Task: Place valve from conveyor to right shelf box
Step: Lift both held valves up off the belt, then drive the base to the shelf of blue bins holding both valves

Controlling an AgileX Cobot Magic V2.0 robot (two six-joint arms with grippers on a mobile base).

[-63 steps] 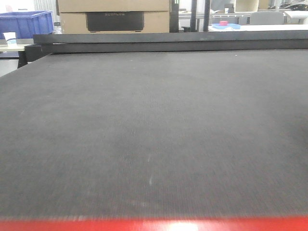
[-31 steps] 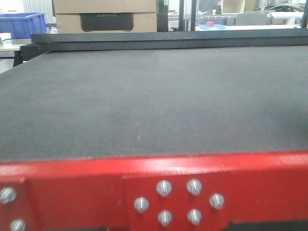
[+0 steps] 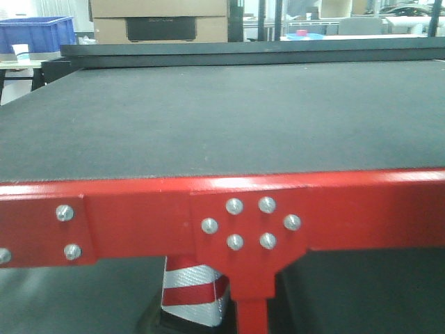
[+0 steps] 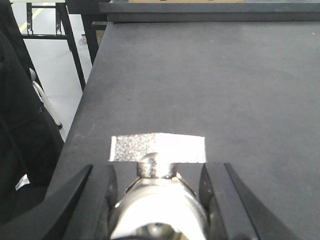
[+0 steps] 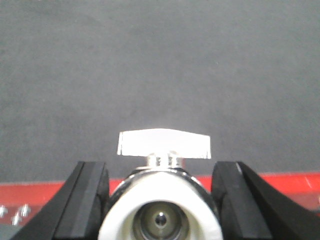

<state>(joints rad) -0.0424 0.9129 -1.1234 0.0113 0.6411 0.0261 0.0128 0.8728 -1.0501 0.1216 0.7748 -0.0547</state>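
A shiny metal valve (image 4: 157, 210) with a flat T-handle (image 4: 157, 148) sits between the black fingers (image 4: 102, 195) of my left gripper (image 4: 157, 172), which is shut on its body above the dark grey conveyor belt (image 4: 200, 90). My right gripper (image 5: 160, 170) is shut on a second valve (image 5: 160, 200), whose round port faces the camera, over the belt's near edge and the red frame (image 5: 285, 182). In the front view the conveyor (image 3: 222, 118) is bare and neither gripper shows. The right shelf box is out of view.
The red frame (image 3: 139, 209) with its bolted plate and a red leg (image 3: 250, 313) fill the front view's lower half, with a red-and-white striped cone (image 3: 191, 292) under it. A blue crate (image 3: 38, 31) and cardboard boxes (image 3: 160, 21) stand beyond the belt. A black stand (image 4: 70, 40) is left of the conveyor.
The front view has drawn back from the belt and dropped: the red frame edge has risen in the picture, and now its bolts, leg and the cone underneath show.
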